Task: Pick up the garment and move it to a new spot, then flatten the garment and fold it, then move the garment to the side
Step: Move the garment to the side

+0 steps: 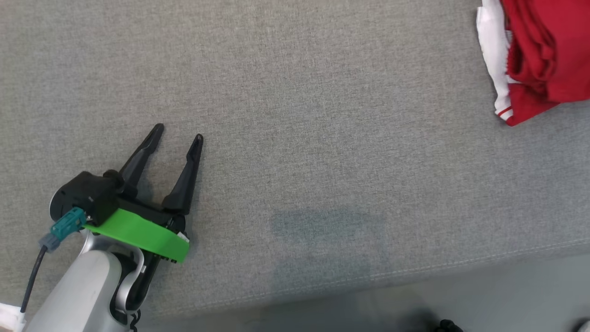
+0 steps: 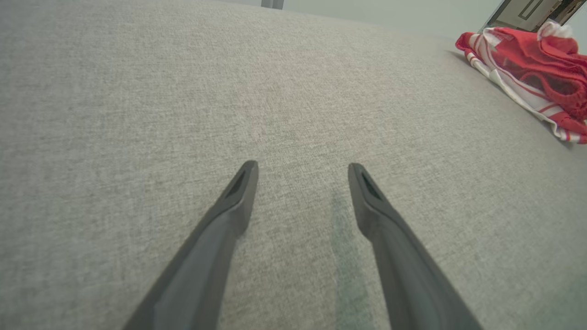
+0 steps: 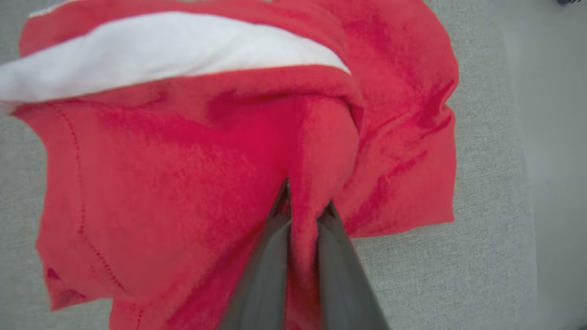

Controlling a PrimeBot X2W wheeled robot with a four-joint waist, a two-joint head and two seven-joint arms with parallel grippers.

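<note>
The garment (image 1: pixel 544 55) is red with white parts and lies bunched at the far right of the grey surface, cut off by the head view's edge. The left wrist view has the garment (image 2: pixel 532 68) at its upper right, far from the fingers. My left gripper (image 1: pixel 179 133) rests low at the left, open, nothing between its fingers (image 2: pixel 243 183). In the right wrist view my right gripper (image 3: pixel 306 199) is shut on a raised fold of the garment (image 3: pixel 183 174), red cloth pinched between the two fingers.
The grey fabric surface (image 1: pixel 295 115) spreads wide between the left gripper and the garment. Its seamed front edge (image 1: pixel 415 272) runs along the bottom, with pale floor (image 1: pixel 507 295) beyond. A dark item (image 1: pixel 449 325) sits at the bottom edge.
</note>
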